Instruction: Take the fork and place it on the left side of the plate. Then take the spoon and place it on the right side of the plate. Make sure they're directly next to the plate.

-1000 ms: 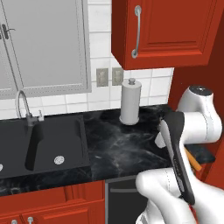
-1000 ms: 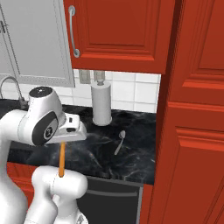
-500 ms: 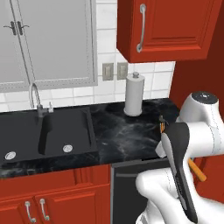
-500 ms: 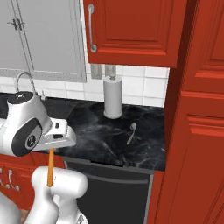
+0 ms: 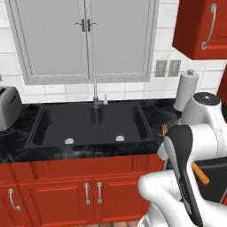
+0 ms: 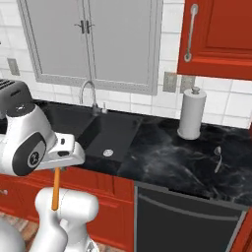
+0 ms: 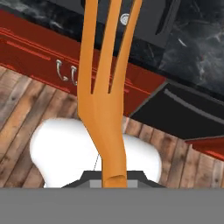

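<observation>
Now end effector point(image 7: 114, 178) clamped on fork point(image 7: 105, 87), off counter edge; spoon point(image 6: 217, 158) on counter.

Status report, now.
Gripper shut on slim orange fork. Small grey metallic spoon lying on black marble counter, right of paper towel roll.

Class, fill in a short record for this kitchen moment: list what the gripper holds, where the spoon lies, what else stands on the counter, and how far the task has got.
held item: fork, orange, in the gripper, handle hanging below it
spoon: lying on the black counter, right of the paper towel roll
sink: black double basin with a faucet
toaster: at the counter's left end
task stage: fork picked up, not yet placed; spoon untouched
</observation>
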Controlling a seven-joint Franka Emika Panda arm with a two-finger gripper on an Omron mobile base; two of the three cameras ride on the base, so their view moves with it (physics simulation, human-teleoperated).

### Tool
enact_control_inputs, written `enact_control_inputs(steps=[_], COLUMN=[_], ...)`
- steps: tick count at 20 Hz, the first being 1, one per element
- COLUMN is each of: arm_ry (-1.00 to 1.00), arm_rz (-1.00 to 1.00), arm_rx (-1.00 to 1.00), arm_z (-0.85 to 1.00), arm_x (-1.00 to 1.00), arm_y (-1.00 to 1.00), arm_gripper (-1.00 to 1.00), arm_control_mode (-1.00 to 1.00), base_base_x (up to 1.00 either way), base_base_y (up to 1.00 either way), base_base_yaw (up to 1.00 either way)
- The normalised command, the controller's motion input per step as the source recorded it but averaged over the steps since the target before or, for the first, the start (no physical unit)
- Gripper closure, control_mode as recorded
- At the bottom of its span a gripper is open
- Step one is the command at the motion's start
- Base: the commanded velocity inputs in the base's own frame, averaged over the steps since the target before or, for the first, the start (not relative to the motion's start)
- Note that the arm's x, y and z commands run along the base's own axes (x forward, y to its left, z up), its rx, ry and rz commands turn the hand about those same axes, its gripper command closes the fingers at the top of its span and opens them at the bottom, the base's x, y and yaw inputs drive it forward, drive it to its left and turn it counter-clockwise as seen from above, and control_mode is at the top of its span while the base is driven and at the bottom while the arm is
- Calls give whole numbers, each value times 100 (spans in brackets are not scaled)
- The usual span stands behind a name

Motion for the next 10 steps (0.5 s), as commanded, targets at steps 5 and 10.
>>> enact_control_inputs(steps=[5, 10], arm_ry=[0, 0], arm_rz=[0, 0], arm_rx=[0, 0], arm_z=[0, 0], arm_x=[0, 0], arm_y=[0, 0], arm_gripper=[100, 100], arm_control_mode=[100, 100], base_base_x=[-27, -38], base_base_y=[100, 100], base_base_yaw=[38, 38])
